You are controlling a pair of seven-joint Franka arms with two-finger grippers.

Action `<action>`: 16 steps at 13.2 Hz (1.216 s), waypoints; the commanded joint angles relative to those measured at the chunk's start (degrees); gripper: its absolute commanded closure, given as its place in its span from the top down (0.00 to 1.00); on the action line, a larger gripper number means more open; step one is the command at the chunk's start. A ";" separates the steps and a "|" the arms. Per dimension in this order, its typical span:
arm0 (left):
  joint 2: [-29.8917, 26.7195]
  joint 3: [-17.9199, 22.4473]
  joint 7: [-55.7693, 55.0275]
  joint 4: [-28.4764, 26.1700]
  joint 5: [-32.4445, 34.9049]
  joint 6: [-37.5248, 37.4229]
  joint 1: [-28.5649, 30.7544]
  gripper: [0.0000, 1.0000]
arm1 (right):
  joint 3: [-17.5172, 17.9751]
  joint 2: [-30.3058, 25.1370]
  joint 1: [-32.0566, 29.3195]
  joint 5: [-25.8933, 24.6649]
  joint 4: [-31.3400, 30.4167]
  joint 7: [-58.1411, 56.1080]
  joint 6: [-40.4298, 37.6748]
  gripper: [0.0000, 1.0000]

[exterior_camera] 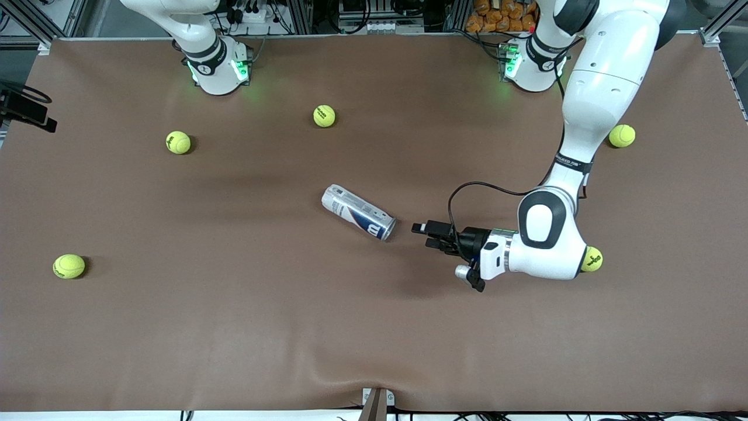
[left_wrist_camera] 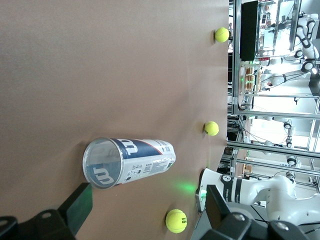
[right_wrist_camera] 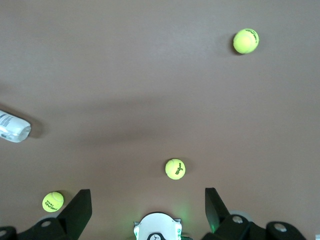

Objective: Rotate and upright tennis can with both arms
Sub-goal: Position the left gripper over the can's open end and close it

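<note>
The tennis can point(exterior_camera: 357, 211) lies on its side mid-table, a clear tube with a white and dark-blue label. Its silvery rim end points toward the left arm's end of the table. My left gripper point(exterior_camera: 429, 235) is held level well above the table, a short gap from that rim end, open and empty. In the left wrist view the can point(left_wrist_camera: 131, 161) shows its round end with the W logo, ahead of the open left gripper point(left_wrist_camera: 147, 210). My right gripper point(right_wrist_camera: 147, 207) hangs open and empty high over the table; the can's end point(right_wrist_camera: 12, 127) shows at that view's edge.
Several tennis balls lie scattered on the brown table: two point(exterior_camera: 324, 116) point(exterior_camera: 178, 142) near the right arm's base point(exterior_camera: 216, 64), one point(exterior_camera: 69, 266) at that end nearer the camera, one point(exterior_camera: 622, 135) and one point(exterior_camera: 591, 259) by the left arm.
</note>
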 commanded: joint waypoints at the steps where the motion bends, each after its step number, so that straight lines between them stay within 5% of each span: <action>1: 1.84 0.11 1.77 1.25 -1.25 2.33 -1.86 1.00 | 1.11 -1.36 -1.06 1.10 -0.39 -2.32 0.41 1.00; 10: 7.03 0.11 4.68 1.42 -5.29 13.84 -8.80 1.00 | 0.85 -0.83 -1.41 0.57 -0.39 -2.24 2.95 1.00; 16: 7.12 0.11 5.29 1.51 -6.26 14.56 -9.60 1.00 | 0.94 -0.75 -0.88 0.75 -0.56 -2.24 2.87 1.00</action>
